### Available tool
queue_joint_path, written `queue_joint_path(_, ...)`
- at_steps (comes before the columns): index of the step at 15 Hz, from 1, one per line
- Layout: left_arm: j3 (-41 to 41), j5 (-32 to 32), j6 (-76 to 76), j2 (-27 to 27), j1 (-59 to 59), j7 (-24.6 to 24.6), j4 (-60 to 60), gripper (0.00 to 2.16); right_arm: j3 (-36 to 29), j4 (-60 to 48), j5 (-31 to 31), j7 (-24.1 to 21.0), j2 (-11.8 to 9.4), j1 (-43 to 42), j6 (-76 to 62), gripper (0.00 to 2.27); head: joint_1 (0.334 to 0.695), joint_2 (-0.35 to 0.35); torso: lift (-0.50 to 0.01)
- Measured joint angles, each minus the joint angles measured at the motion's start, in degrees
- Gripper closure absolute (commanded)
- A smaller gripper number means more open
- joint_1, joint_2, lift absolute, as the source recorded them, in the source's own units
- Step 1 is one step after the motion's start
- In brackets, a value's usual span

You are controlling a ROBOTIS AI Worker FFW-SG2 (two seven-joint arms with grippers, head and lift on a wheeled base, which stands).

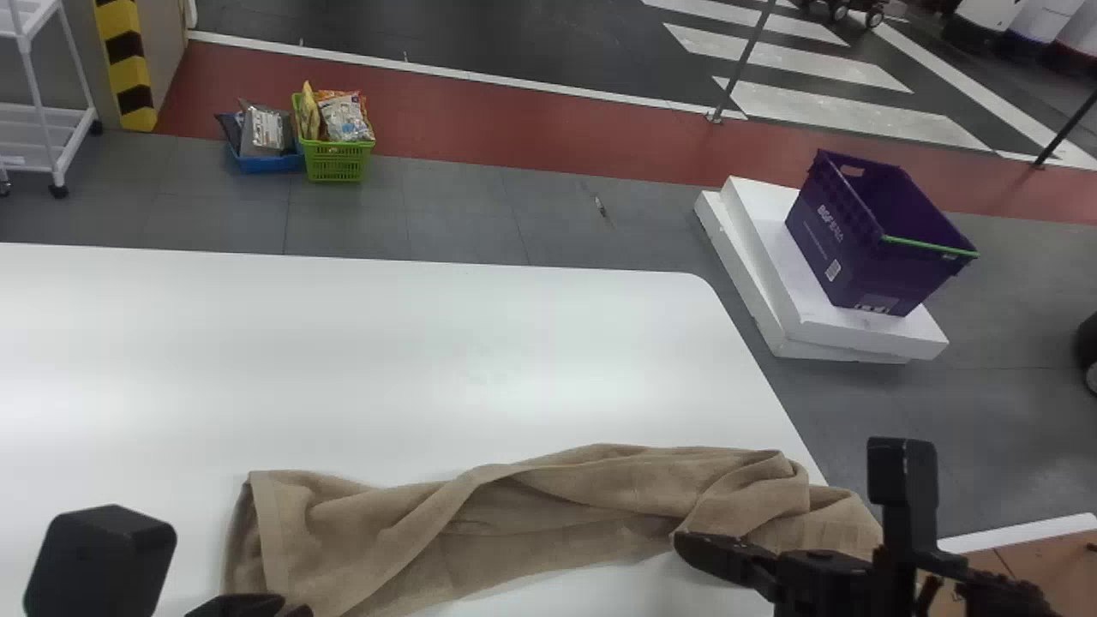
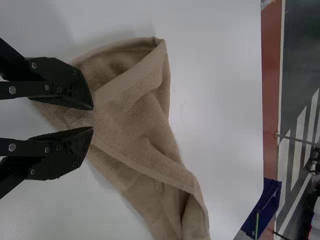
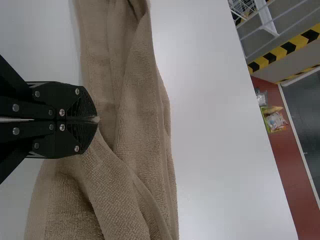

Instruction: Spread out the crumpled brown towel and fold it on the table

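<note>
The brown towel [image 1: 548, 514] lies bunched in a long, wrinkled strip along the table's near side, its left end partly opened out. Low at the left, my left gripper [image 1: 257, 607] is over that end. In the left wrist view, the left gripper [image 2: 93, 118] is open, a narrow gap between its tips, above the towel [image 2: 145, 115] near a hemmed edge. At the towel's right part is my right gripper [image 1: 686, 548]. From the right wrist, the right gripper [image 3: 97, 120] is shut with a small pinch of the towel [image 3: 135, 110] at its tips.
The white table [image 1: 386, 360] extends beyond the towel, its right edge slanting close by the towel's right end. On the floor past it, a purple crate [image 1: 857, 248] rests on white slabs [image 1: 763, 291]. Green [image 1: 336, 161] and blue [image 1: 267, 163] baskets with packets stand farther back.
</note>
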Motion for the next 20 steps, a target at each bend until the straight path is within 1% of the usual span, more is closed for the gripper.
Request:
queue_joint_path(7,-0.97,-0.3,-0.15,0.0,-0.1,0.54,1.06,0.86,0.05,0.03,-0.94,0.1,0.0,0.2,-0.48,1.65,0.695,-0.35,-0.127)
queue_joint_path(10,-2.34,-0.25,-0.62,-0.06,-0.45,1.61,1.14,0.87,0.03,0.27,-1.12,0.29,0.0,0.35,-1.12,1.65,0.695,-0.35,-0.127)
queue_joint_path(13,-3.8,-1.48,-2.86,0.06,-0.51,3.16,1.73,0.88,-0.64,0.66,-1.65,0.91,0.0,0.39,-1.48,1.65,0.695,-0.35,-0.127)
queue_joint_path(16,-4.28,-2.59,-5.45,0.24,-0.43,3.38,2.94,0.87,-1.55,1.07,-2.64,1.24,0.0,0.38,-1.59,1.65,0.695,-0.35,-0.127)
queue_joint_path(17,-4.31,-2.91,-6.67,0.41,-0.2,3.35,3.22,0.85,-1.67,1.07,-2.7,1.39,0.0,0.38,-1.59,1.65,0.695,-0.35,-0.127)
queue_joint_path(18,-4.31,-3.03,-7.44,0.62,0.07,3.25,3.25,0.54,-1.8,1.07,-2.72,1.51,0.0,0.37,-1.55,1.65,0.695,-0.35,-0.127)
queue_joint_path(19,-4.2,-3.08,-7.92,0.84,0.45,2.86,3.13,0.46,-1.98,1.07,-2.73,1.59,0.0,0.36,-1.43,1.65,0.695,-0.35,-0.127)
queue_joint_path(20,-3.95,-3.1,-8.23,0.99,0.91,2.1,2.79,0.46,-2.08,1.08,-2.73,1.6,0.0,0.36,-1.33,1.65,0.695,-0.35,-0.127)
